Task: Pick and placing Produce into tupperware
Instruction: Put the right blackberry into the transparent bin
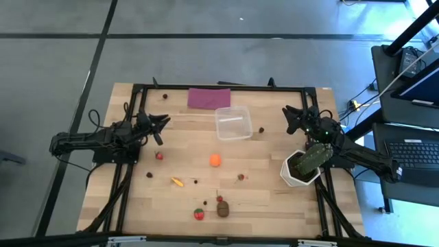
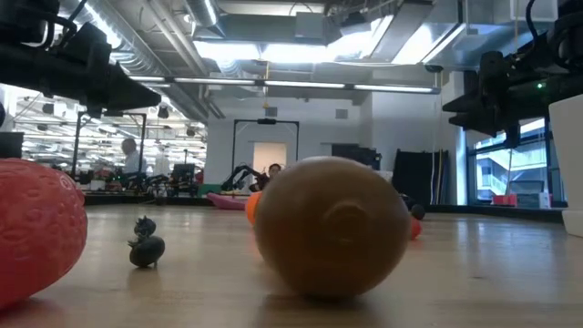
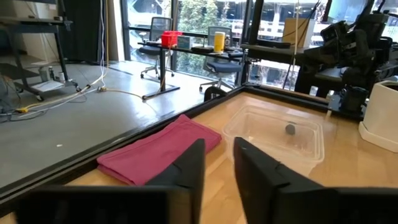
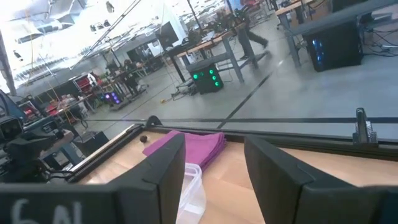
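Observation:
The clear tupperware [image 1: 233, 123] stands at the table's far middle, also seen in the left wrist view [image 3: 277, 134]. Produce lies scattered on the wood: an orange ball [image 1: 215, 160], a yellow banana [image 1: 178, 182], a strawberry [image 1: 199, 214] and a brown lump [image 1: 223, 208] near the front edge, red pieces [image 1: 159, 156] and dark bits [image 1: 149, 174]. My left gripper [image 1: 163, 123] hovers left of the tupperware, level, its fingers [image 3: 217, 146] slightly apart around nothing. My right gripper [image 1: 289, 118] hovers right of it, open [image 4: 214, 140] and holding nothing.
A purple cloth [image 1: 209, 97] lies flat at the far edge behind the tupperware. A green cactus-like plant in a white pot [image 1: 305, 166] stands by the right arm. A black frame [image 1: 226, 86] runs around the table. Bare wood lies between the scattered pieces.

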You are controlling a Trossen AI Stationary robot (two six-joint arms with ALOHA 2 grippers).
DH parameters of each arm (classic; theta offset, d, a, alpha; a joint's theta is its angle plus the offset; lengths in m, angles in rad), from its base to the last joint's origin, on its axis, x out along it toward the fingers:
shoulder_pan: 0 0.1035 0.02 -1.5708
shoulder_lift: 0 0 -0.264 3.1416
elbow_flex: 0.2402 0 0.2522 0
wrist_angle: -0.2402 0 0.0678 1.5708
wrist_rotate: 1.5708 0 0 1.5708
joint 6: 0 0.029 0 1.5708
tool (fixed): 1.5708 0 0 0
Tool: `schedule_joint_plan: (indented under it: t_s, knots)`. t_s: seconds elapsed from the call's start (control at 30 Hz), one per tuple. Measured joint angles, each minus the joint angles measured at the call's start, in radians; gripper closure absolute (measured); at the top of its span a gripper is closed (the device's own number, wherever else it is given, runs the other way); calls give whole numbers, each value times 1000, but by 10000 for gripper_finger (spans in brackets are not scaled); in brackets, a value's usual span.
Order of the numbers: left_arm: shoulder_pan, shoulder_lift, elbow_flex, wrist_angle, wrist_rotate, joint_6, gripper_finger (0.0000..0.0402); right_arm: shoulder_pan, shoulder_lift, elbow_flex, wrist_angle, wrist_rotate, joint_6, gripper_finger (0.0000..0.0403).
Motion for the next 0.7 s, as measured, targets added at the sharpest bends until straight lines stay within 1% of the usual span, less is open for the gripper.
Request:
schedule_joint_plan:
  t_s: [0.1,0.17,0.3,0.4,0.6,0.7]
  knots:
    - [0,0,0,1,-23,-1,264,0,0,0,0,0,0,234]
    - [0,0,0,1,-19,0,235,0,0,0,0,-2,-2,234]
    - [0,0,0,1,-18,0,201,0,0,0,0,-2,-10,226]
    - [0,0,0,1,-18,0,190,0,0,0,0,-2,-27,199]
    - [0,0,0,1,-17,0,193,0,0,0,-1,0,-76,113]
    - [0,0,0,1,-17,0,192,0,0,0,-1,0,-113,88]
